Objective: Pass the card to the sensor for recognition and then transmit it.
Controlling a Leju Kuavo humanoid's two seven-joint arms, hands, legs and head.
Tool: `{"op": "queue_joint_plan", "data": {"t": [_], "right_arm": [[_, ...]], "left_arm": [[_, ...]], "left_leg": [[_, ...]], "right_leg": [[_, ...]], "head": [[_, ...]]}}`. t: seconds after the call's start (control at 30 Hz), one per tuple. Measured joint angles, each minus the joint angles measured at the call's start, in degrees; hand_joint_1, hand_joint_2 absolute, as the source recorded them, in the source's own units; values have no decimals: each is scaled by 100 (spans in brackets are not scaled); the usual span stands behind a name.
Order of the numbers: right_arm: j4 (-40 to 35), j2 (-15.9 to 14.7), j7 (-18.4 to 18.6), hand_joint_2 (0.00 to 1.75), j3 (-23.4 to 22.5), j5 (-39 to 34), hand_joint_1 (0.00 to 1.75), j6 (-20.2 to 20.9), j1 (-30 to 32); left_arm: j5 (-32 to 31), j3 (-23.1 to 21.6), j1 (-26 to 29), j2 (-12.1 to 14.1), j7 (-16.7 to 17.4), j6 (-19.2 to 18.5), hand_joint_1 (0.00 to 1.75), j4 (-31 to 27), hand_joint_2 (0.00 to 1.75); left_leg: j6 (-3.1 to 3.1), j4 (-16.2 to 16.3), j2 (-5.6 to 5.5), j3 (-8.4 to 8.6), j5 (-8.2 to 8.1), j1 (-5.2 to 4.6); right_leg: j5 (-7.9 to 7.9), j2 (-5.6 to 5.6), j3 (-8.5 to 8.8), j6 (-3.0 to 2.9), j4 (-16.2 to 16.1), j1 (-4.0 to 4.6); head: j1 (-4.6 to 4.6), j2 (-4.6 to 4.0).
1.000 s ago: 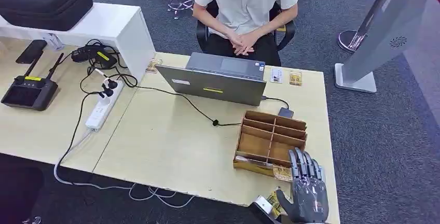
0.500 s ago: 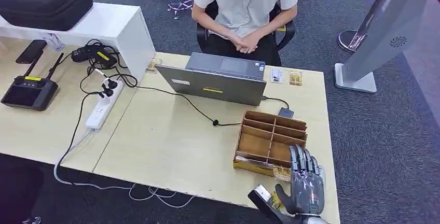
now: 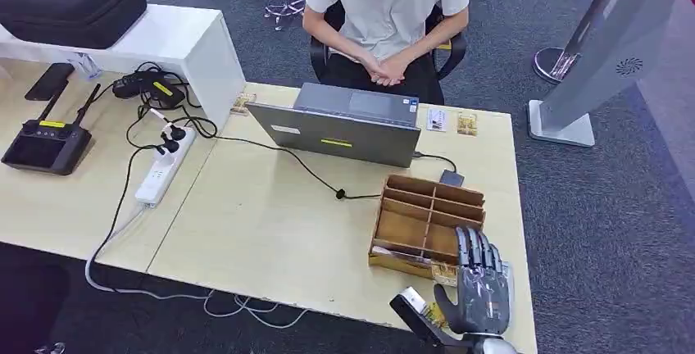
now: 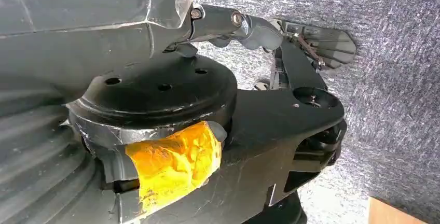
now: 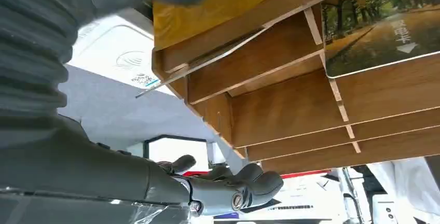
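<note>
Right hand (image 3: 483, 292) spread, holding nothing, hovering at wooden organizer (image 3: 426, 221) front slot, presumably lined up to pinch card (image 5: 381, 24).

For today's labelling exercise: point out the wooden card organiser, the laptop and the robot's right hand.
wooden card organiser (image 3: 426, 221), head view, on a middle divider.
laptop (image 3: 336, 133), head view, on the lid's back.
right hand (image 3: 482, 287), head view, on the back of the hand.
</note>
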Motion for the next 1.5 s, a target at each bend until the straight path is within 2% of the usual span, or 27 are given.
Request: {"op": "queue_joint_plan", "data": {"t": [0.63, 0.8, 1.2, 1.3, 1.4, 1.5], "right_arm": [[48, 39, -87, 175, -133, -48, 175, -7, -46], [46, 87, -118, 175, -177, -65, 175, 0, -37], [44, 122, -131, 175, -203, -79, 175, 18, -32], [-17, 144, -153, 175, -249, -155, 175, 187, -42], [-204, 212, -210, 175, -359, -337, 175, 556, -151], [-446, 278, -137, 175, -525, -446, 175, 940, -567]], "left_arm": [[41, -48, -1, 0, -44, -9, 0, 0, 175], [46, -50, -5, -9, -219, 203, 0, 0, 175], [48, -50, -6, -20, -245, 240, 0, 0, 175], [46, -50, -6, -18, -223, 297, 0, 0, 175], [28, -83, -10, -9, -116, 295, 0, 0, 175], [0, -138, -14, 11, -57, 258, 0, 0, 175]], "left_leg": [[0, 0, -1, 1, 0, 0], [0, 0, 0, 1, 0, 0], [0, 0, 0, 1, 0, 0], [0, 0, 0, 1, 0, 0], [0, 0, 0, -2, 3, 0], [-5, 0, 8, -1, 10, 0]], "right_leg": [[0, 0, 1, 0, 0, 0], [0, 0, 1, 0, 0, 0], [0, 0, 1, 0, 0, 0], [0, 0, 1, 0, 0, 0], [3, 1, 1, -1, 2, 0], [16, 9, -3, -3, 3, 0]], "head": [[0, 0], [0, 0], [0, 0], [0, 0], [0, 0], [0, 0]]}}
